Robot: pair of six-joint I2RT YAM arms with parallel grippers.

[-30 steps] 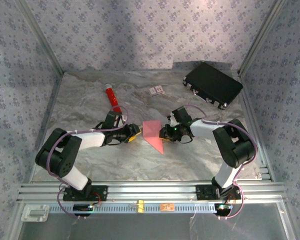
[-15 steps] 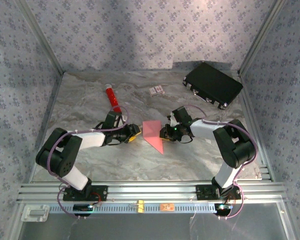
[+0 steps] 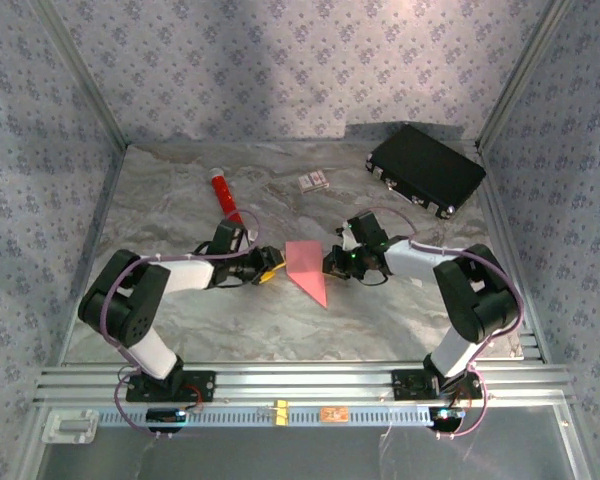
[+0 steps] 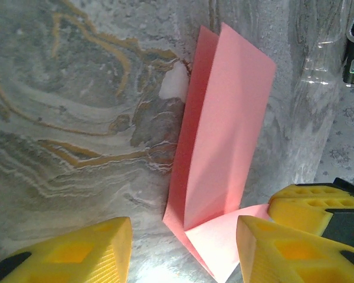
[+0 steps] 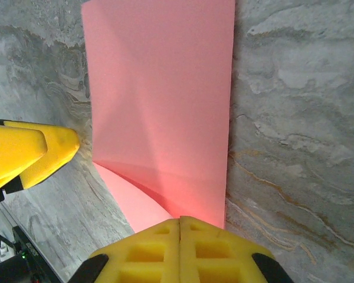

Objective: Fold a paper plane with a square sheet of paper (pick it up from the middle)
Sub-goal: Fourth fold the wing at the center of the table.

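The square sheet of paper, partly folded with one flap raised, lay in the middle of the desk. The right gripper had its jaws closed on the sheet's edge. The left gripper jaws stood open beside it.

small moves here. the left arm swings its big elbow a touch right and up in the top view, and the left gripper turns with it, its yellow tips now looking slimmer and lower beside the paper. on the other side, the right arm pushes its elbow out toward the right edge, while the right gripper creeps slightly upward.
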